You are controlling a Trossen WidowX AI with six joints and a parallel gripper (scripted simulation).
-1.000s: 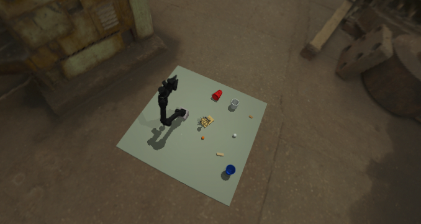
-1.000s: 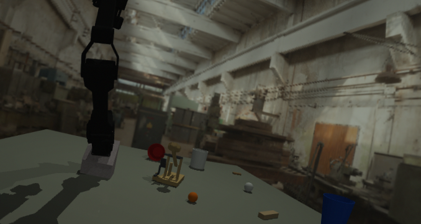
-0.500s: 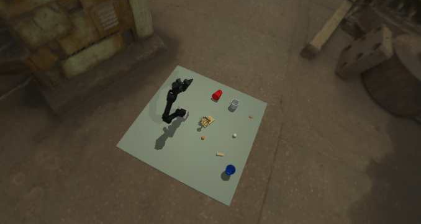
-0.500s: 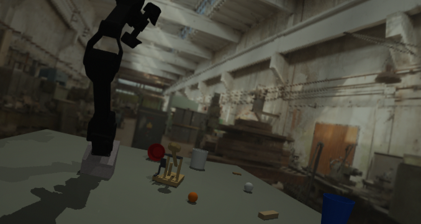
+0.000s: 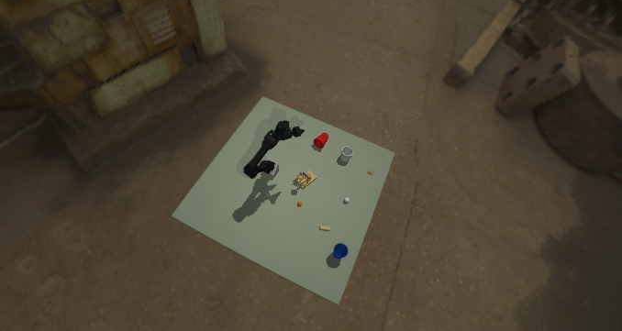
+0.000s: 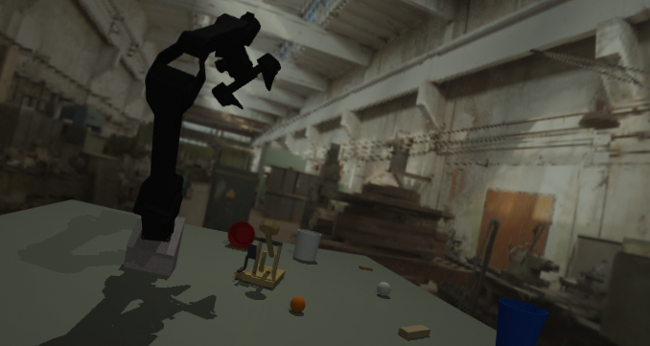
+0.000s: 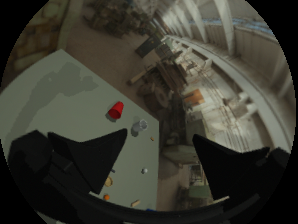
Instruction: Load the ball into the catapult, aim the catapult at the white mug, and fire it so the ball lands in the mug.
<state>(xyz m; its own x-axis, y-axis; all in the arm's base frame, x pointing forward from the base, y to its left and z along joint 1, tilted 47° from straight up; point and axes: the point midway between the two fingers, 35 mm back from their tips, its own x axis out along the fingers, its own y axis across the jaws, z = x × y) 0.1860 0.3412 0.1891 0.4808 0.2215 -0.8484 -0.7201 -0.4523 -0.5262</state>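
My gripper is open and empty, high above the table, on the red cup's side of the catapult. The small wooden catapult stands upright in front of the arm base; its round cup end is raised and shows no ball in it. An orange ball lies on the table near the catapult. A white ball lies farther from the arm. The white mug stands upright beyond the catapult.
A red cup lies on its side near the mug. A blue cup stands near a table corner. A pale wooden block and a smaller brown piece lie on the table.
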